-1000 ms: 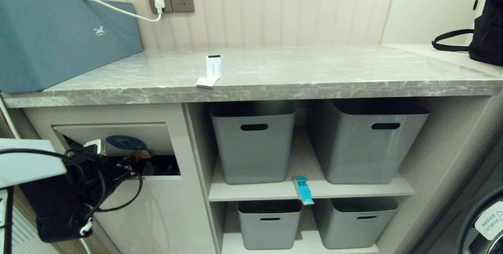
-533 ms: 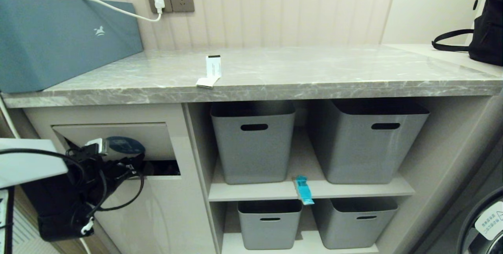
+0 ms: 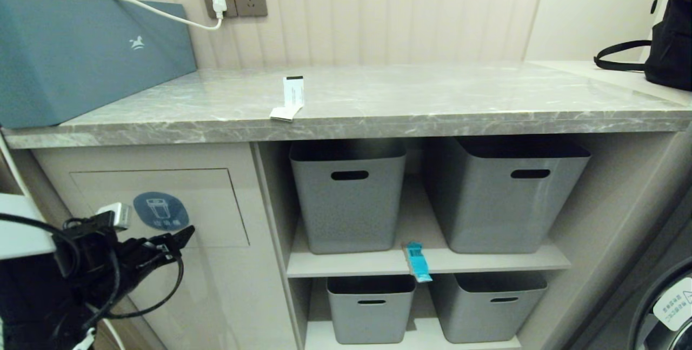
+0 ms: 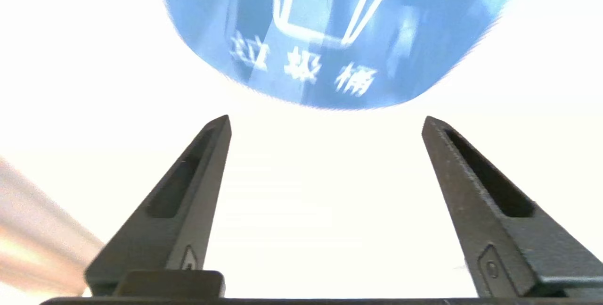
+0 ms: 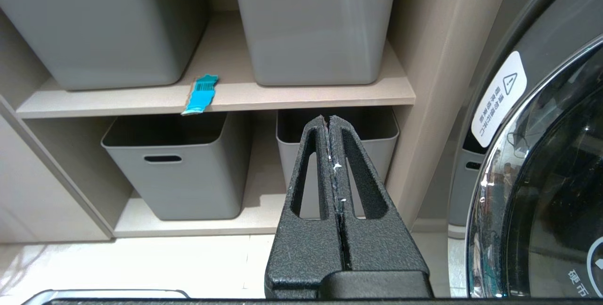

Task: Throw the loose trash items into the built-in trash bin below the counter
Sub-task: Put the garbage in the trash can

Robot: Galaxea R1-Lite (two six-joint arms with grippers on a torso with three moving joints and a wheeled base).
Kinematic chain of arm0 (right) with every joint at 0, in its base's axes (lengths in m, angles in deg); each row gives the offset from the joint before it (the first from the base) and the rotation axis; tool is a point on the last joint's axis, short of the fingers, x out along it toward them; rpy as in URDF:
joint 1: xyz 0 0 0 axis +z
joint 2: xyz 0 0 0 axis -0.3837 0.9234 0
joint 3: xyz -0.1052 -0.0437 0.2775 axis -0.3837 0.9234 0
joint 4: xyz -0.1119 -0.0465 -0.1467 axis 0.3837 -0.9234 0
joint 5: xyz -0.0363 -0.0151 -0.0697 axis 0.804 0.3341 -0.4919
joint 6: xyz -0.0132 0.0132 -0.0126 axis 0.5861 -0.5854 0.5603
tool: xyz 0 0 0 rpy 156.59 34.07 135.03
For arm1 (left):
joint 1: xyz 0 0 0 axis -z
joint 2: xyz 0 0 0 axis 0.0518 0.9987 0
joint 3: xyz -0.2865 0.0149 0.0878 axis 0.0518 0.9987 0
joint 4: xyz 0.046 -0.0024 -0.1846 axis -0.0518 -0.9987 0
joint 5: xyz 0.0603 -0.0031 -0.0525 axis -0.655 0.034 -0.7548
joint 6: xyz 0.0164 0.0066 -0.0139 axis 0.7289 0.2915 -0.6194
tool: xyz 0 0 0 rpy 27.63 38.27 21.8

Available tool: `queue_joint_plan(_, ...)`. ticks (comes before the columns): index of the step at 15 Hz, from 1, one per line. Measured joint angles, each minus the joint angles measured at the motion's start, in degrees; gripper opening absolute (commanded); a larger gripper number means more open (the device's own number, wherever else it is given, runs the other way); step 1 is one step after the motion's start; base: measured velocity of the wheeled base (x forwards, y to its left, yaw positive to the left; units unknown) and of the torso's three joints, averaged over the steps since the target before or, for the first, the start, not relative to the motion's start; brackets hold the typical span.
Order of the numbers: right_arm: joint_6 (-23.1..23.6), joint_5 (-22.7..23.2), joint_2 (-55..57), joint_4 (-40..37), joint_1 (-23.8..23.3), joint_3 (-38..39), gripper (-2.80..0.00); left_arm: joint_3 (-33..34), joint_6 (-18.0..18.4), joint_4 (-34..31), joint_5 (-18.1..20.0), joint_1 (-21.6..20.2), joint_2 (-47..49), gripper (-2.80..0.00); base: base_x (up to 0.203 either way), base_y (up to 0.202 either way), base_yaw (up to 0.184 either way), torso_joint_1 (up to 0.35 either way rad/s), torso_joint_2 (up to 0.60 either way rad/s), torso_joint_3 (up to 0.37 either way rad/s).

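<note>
The left gripper (image 3: 181,233) hung just in front of the built-in trash bin (image 3: 216,193), its jaws released and spread with nothing between them; in the left wrist view the blue sticker (image 4: 330,36) filled the space just beyond the fingertips (image 4: 221,128). The flap sat flush with the cabinet front, shut. Two of the loose trash items were in sight and not yet binned — the white paper strip (image 3: 292,92) lay on the tabletop (image 3: 432,96) close to its front edge, roughly midway between the left end and the middle, and the teal wrapper (image 3: 417,261) lay on the shelf (image 3: 486,261) between the two upper grey baskets (image 3: 348,198), its end hanging over the shelf's front edge. No tan cardboard piece showed anywhere; judging by the empty jaws at the flap, it may well have gone in already, though the bin's inside could not be seen. The right gripper (image 5: 330,123) was parked low beside the shelves, jaws clenched together on nothing, next to a washing machine door (image 5: 541,177). By this reading roughly a third of the work was done — the strip and the wrapper were left to fetch and drop through the flap.
</note>
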Motion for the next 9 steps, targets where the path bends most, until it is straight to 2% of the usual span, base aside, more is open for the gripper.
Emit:
queue_joint_plan(1, 0.0, 0.0, 0.0, 0.0, 0.0, 0.0, -2.8, 2.4, -0.2, 0.0, 0.0, -0.4, -3.2, -2.8, 0.0, 0.0, 0.0, 0.0, 0.0, 0.0)
queue_joint_plan(4, 0.0, 0.0, 0.0, 0.0, 0.0, 0.0, -2.8, 10.5, -1.0, 0.0, 0.2, -0.9, -13.5, -2.8, 0.0, 0.0, 0.0, 0.0, 0.0, 0.0)
queue_joint_plan(7, 0.0, 0.0, 0.0, 0.0, 0.0, 0.0, -2.8, 16.7, -3.8, 0.0, 0.7, -1.7, -26.8, -2.8, 0.0, 0.0, 0.0, 0.0, 0.0, 0.0)
queue_joint_plan(9, 0.0, 0.0, 0.0, 0.0, 0.0, 0.0, -2.8, 18.4, -5.1, 0.0, 3.3, -3.8, -37.5, -2.8, 0.0, 0.0, 0.0, 0.0, 0.0, 0.0)
